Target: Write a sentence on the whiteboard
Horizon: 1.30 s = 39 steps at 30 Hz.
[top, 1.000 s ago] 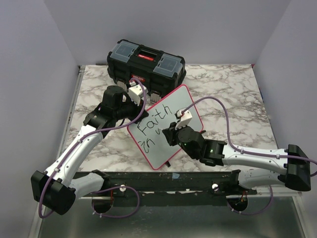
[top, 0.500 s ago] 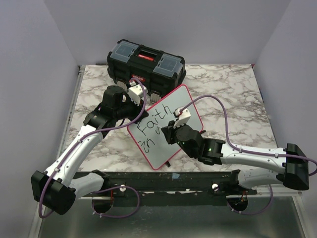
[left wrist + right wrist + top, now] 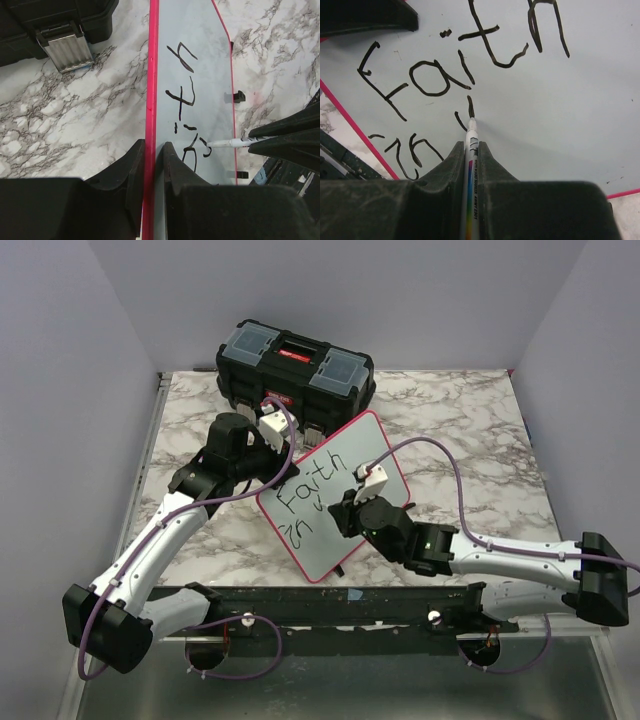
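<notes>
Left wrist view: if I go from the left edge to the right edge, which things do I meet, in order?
Toolbox → red rim of the whiteboard → lettering → marker → right fingers.

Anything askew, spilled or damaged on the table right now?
Only the whiteboard: it sits diagonal on the table, its red rim pinched between the jaws of the left gripper. Looks deliberate: the right gripper holds a marker, tip on the board. The lettering slants but isn't smeared. No spills or damage visible.
</notes>
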Each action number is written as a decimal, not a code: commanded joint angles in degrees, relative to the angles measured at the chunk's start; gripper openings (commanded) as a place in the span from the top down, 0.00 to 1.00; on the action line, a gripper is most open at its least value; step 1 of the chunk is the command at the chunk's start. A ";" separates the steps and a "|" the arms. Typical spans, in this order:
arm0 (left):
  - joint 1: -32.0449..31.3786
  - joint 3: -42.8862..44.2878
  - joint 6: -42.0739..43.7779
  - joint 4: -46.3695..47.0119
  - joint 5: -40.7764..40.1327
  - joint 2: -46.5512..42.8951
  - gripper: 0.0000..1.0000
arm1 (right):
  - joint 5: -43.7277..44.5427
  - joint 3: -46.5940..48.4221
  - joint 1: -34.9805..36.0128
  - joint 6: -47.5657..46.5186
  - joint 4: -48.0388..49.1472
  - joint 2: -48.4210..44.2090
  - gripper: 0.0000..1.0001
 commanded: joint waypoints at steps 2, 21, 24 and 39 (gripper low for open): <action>-0.21 0.19 2.89 1.07 -2.72 -0.66 1.00 | -2.64 -3.21 0.02 2.80 -4.67 -0.74 0.99; -0.21 0.15 2.89 1.01 -2.70 -0.64 1.00 | -7.73 -5.54 0.08 6.33 -4.23 -1.75 0.99; -0.21 0.15 2.89 1.03 -2.63 -0.60 1.00 | -8.51 -4.52 0.15 5.78 -3.85 -1.23 0.99; -0.21 0.15 2.89 1.00 -2.70 -0.55 1.00 | -6.80 1.71 0.07 2.76 -4.00 -2.11 0.99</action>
